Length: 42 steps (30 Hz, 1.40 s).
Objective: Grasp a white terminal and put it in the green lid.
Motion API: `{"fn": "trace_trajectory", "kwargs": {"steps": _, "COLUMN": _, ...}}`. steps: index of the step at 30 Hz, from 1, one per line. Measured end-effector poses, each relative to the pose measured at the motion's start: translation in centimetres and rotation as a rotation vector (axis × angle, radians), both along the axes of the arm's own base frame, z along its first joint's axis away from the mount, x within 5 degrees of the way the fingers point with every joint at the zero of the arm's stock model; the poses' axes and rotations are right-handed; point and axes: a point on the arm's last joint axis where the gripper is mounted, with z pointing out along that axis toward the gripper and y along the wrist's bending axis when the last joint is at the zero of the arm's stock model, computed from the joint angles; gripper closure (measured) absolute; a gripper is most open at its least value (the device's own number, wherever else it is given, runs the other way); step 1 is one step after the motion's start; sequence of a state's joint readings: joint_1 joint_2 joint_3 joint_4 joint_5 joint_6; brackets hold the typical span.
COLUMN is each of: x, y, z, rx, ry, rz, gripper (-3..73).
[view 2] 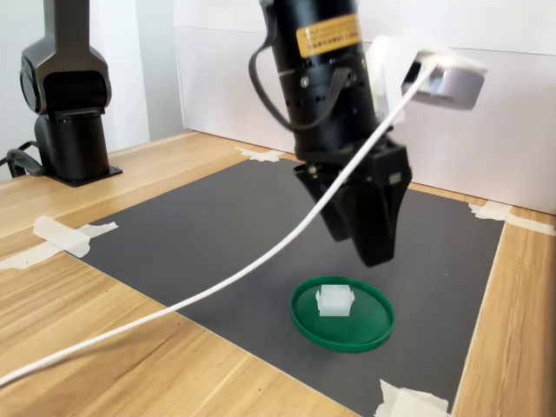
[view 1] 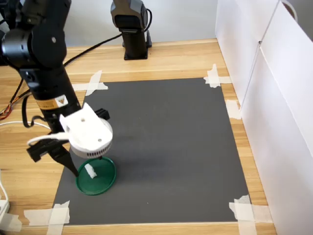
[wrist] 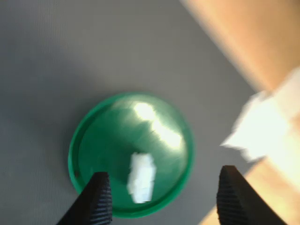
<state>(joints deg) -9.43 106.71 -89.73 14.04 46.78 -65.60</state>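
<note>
Gripper (view 2: 369, 239) spread open above the green lid (view 2: 365, 328), with the white terminal (view 2: 334, 300) lying loose inside it.

We see the arm (view 1: 46, 73) reaching steeply down over the near-left corner of the dark mat (view 1: 176, 147) in the first exterior view, its fingertips (wrist: 96, 194) apart and clear of the terminal. The mat is taped at its corners with white tape (view 1: 54, 215) to a wooden bench (view 1: 186, 56). White panels (view 1: 274, 98) stand along the bench's right edge; a second black arm base (view 1: 132, 29) sits at the far edge, and a white cable (view 2: 217, 291) hangs in front of the gripper.
</note>
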Motion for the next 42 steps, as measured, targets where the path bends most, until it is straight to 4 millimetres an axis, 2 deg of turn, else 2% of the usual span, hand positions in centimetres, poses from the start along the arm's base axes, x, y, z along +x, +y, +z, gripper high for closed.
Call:
{"fn": "trace_trajectory", "kwargs": {"steps": 3, "x": -1.0, "y": 0.5, "z": 3.6, "rx": 0.041, "ry": -0.122, "rz": -0.020, "gripper": 15.4}}
{"fn": "trace_trajectory", "kwargs": {"steps": 7, "x": -3.0, "y": 1.2, "z": 7.9, "rx": 0.090, "ry": -0.249, "rz": -0.031, "gripper": 26.9}}
{"fn": "trace_trajectory", "kwargs": {"steps": 13, "x": -7.1, "y": 2.5, "z": 13.9, "rx": 0.172, "ry": -0.409, "rz": -0.023, "gripper": 61.2}}
{"fn": "trace_trajectory", "kwargs": {"steps": 15, "x": -8.5, "y": 2.9, "z": 15.4, "rx": 0.199, "ry": -0.446, "rz": -0.022, "gripper": 68.0}}
{"fn": "trace_trajectory", "kwargs": {"steps": 19, "x": -11.2, "y": 3.7, "z": 17.9, "rx": 0.305, "ry": -0.486, "rz": -0.068, "gripper": 71.2}}
{"fn": "trace_trajectory", "kwargs": {"steps": 23, "x": -14.4, "y": 4.3, "z": 19.4, "rx": 0.532, "ry": -0.490, "rz": -0.243, "gripper": 71.5}}
{"fn": "trace_trajectory", "kwargs": {"steps": 25, "x": -16.2, "y": 4.4, "z": 19.6, "rx": 0.645, "ry": -0.488, "rz": -0.356, "gripper": 71.5}}
{"fn": "trace_trajectory", "kwargs": {"steps": 27, "x": -17.7, "y": 4.4, "z": 18.9, "rx": 0.737, "ry": -0.478, "rz": -0.466, "gripper": 71.5}}
{"fn": "trace_trajectory", "kwargs": {"steps": 33, "x": -23.4, "y": 4.6, "z": 15.8, "rx": 0.866, "ry": -0.530, "rz": -0.639, "gripper": 71.5}}
{"fn": "trace_trajectory", "kwargs": {"steps": 37, "x": -27.2, "y": 4.6, "z": 12.2, "rx": 0.856, "ry": -0.639, "rz": -0.665, "gripper": 71.5}}
{"fn": "trace_trajectory", "kwargs": {"steps": 42, "x": -30.6, "y": 4.5, "z": 5.7, "rx": 0.780, "ry": -0.683, "rz": -0.688, "gripper": 71.6}}
